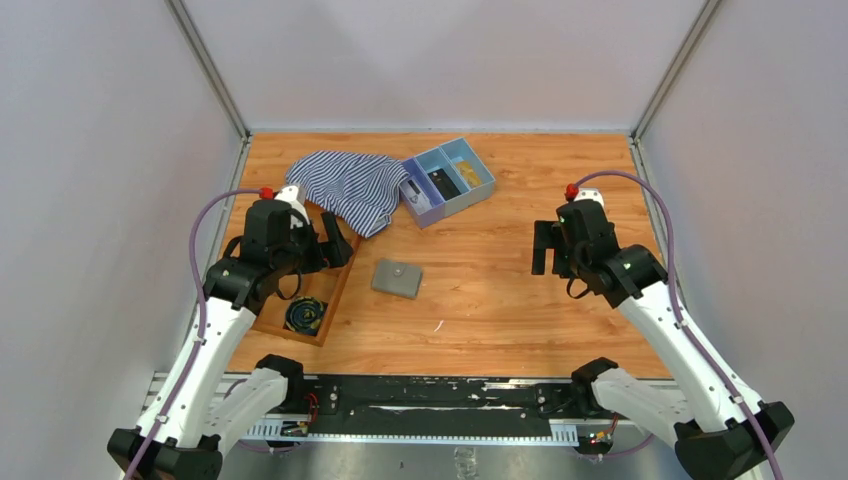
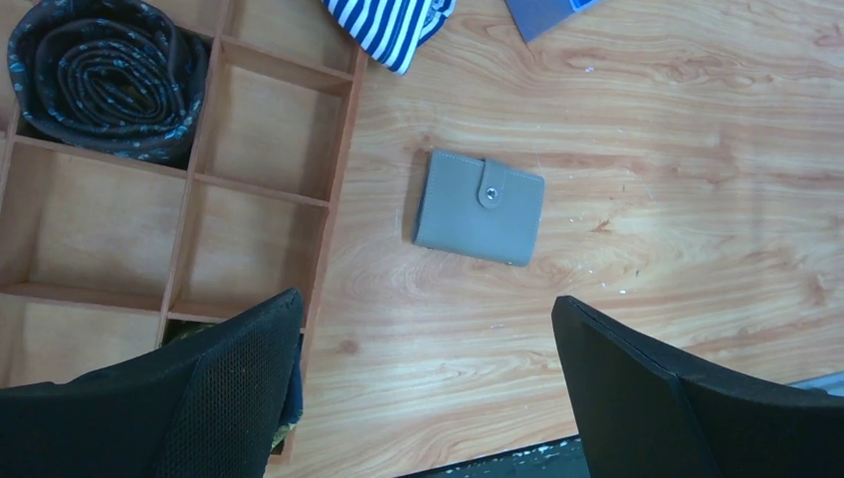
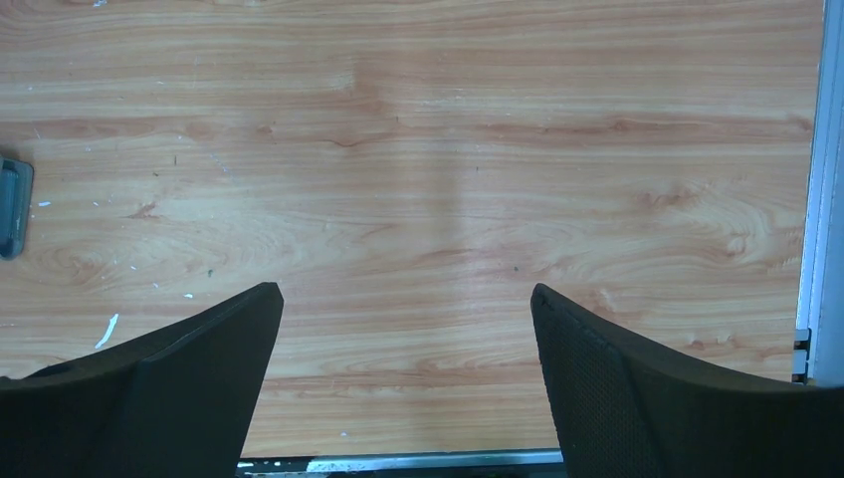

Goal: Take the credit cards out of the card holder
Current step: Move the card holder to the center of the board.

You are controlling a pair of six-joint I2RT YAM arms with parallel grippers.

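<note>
— What do we see closest to us?

— The black fingers (image 2: 234,383) of the left gripper (image 2: 426,304), at the bottom of its wrist view. They are spread wide and nothing is between them.

— And where is the card holder (image 2: 480,206)?

— It lies flat on the table (image 1: 500,300), folded closed, with its snap stud on top. In the wrist view it is just beyond the gap between those fingers.

— How does the left arm stand?

— We see it rise from its base and bend at the elbow, with the wrist turned down. The gripper hangs to the left of the card holder, over the wooden tray (image 2: 338,179). A dark rolled strip (image 2: 105,80) sits in one compartment of the tray.

— And the right arm?

— It has the same bent pose. The right gripper (image 3: 403,291) is well apart from the card holder, on its right side, above bare wood. Its fingers also stand wide, holding nothing.

— What lies behind the card holder?

— A striped cloth (image 1: 345,185), and beside the cloth a blue tray (image 1: 450,180).
</note>
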